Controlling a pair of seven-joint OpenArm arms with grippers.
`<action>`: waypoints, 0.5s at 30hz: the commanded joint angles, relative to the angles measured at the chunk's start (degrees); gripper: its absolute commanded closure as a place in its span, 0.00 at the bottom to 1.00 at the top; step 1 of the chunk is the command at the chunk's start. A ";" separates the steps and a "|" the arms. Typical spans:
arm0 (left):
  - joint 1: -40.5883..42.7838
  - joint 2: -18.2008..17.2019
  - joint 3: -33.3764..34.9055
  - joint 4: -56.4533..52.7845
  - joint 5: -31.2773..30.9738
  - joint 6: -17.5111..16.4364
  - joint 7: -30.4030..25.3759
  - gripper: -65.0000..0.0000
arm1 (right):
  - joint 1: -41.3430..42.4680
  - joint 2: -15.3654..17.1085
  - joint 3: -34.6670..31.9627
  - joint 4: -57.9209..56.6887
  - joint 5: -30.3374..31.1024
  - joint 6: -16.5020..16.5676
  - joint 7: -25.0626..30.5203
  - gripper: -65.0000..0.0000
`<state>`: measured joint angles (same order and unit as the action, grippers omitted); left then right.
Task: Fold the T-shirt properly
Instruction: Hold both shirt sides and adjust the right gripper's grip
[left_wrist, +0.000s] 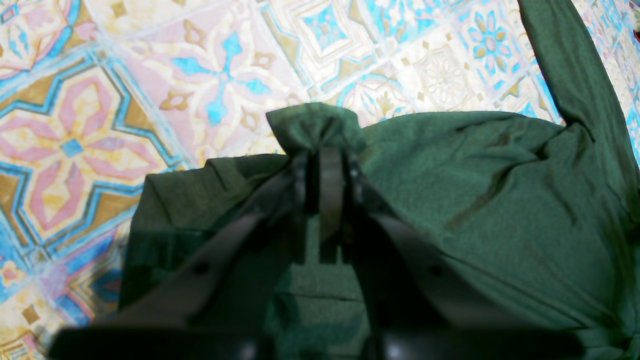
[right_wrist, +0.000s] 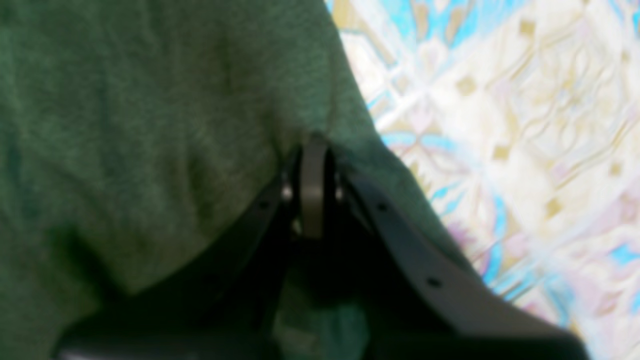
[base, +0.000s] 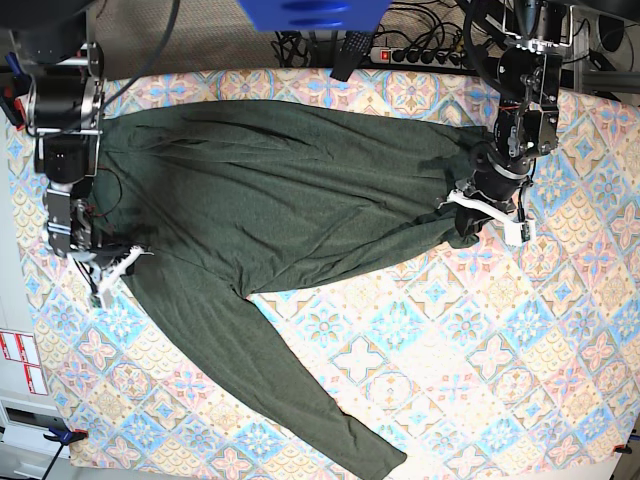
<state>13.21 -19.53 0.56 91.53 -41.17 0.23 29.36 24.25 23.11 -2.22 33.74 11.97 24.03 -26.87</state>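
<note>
Base view: the T-shirt (base: 290, 210) lies spread across the patterned tablecloth (base: 520, 350), one long sleeve (base: 290, 390) trailing toward the near edge. The left gripper (left_wrist: 324, 150) is clamped on a bunched fold of fabric at one end. The right gripper (right_wrist: 314, 150) pinches the shirt's edge at the opposite end, fingers together.

Blurred right pincer (right_wrist: 313, 150) clamped on green T-shirt (right_wrist: 140, 130), patterned tablecloth (right_wrist: 525, 125) beside

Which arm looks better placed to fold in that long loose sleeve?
Probably the right gripper: it pinches the dark olive-green knit T-shirt beside where that sleeve starts. The left gripper grips the other end.
</note>
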 joint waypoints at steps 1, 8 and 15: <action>-0.51 -0.56 -0.34 1.18 -0.28 -0.36 -1.19 1.00 | -0.29 1.02 2.61 2.53 -0.14 0.28 -0.07 1.00; -0.51 -0.65 -1.92 1.18 -0.28 -0.36 -1.19 1.00 | -11.46 1.02 10.97 21.96 -0.14 0.36 -8.42 1.00; -0.51 -0.65 -2.27 1.18 -0.28 -0.45 -0.93 1.00 | -19.55 0.93 11.23 34.70 -0.05 2.39 -13.35 1.00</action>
<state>13.19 -19.70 -1.43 91.53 -41.21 0.19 29.54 4.64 22.92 8.64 67.85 12.12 26.65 -40.42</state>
